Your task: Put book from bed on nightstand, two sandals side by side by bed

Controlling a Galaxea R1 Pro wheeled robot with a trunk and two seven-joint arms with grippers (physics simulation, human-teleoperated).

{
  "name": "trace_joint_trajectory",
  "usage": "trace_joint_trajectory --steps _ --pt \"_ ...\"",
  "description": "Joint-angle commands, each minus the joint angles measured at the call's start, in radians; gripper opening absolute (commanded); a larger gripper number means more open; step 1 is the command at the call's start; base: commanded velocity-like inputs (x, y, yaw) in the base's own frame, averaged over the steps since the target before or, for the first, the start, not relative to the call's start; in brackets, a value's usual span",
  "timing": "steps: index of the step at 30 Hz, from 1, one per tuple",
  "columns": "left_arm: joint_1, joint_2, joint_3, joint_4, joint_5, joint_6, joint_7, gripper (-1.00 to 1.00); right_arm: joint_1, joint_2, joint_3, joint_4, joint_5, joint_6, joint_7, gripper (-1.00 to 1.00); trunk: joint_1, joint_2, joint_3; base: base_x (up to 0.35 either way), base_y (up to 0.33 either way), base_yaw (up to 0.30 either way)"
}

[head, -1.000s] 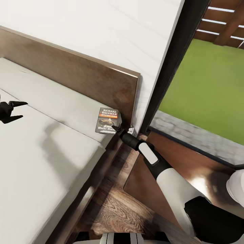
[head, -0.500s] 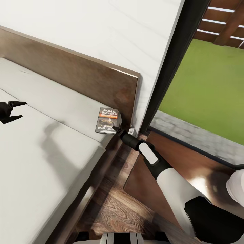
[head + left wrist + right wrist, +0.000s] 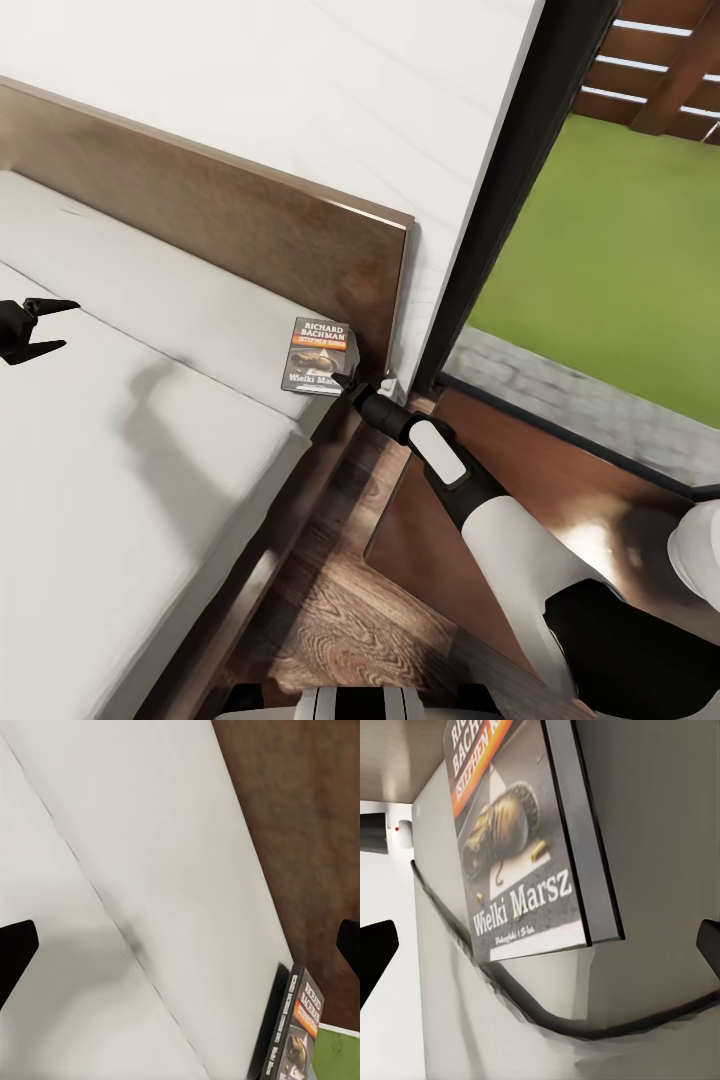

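One bed (image 3: 150, 420) carries one book (image 3: 318, 356) at its corner beside the headboard (image 3: 250, 225). The right end effector (image 3: 345, 380) sits released at the book's near edge; the left end effector (image 3: 40, 325) hangs released over the mattress at 9 o'clock.

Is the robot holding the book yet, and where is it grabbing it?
No, nothing is held. The right gripper is open at the book's near corner, on the bed. The left gripper hangs open over the mattress.
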Motion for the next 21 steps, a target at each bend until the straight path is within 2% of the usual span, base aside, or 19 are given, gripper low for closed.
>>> trace_joint_trajectory --steps 1,21 --pt "-0.001 0.000 0.005 0.000 -0.007 0.004 -0.006 1.00 -0.001 0.000 0.000 0.000 -0.005 0.003 0.001 1.00 0.000 0.000 -0.001 0.000 0.000 0.000" --pt "-0.001 0.000 0.004 0.000 -0.007 0.004 -0.006 1.00 -0.001 0.000 0.000 0.000 -0.005 0.003 0.000 1.00 0.000 0.000 -0.001 0.000 0.000 0.000"
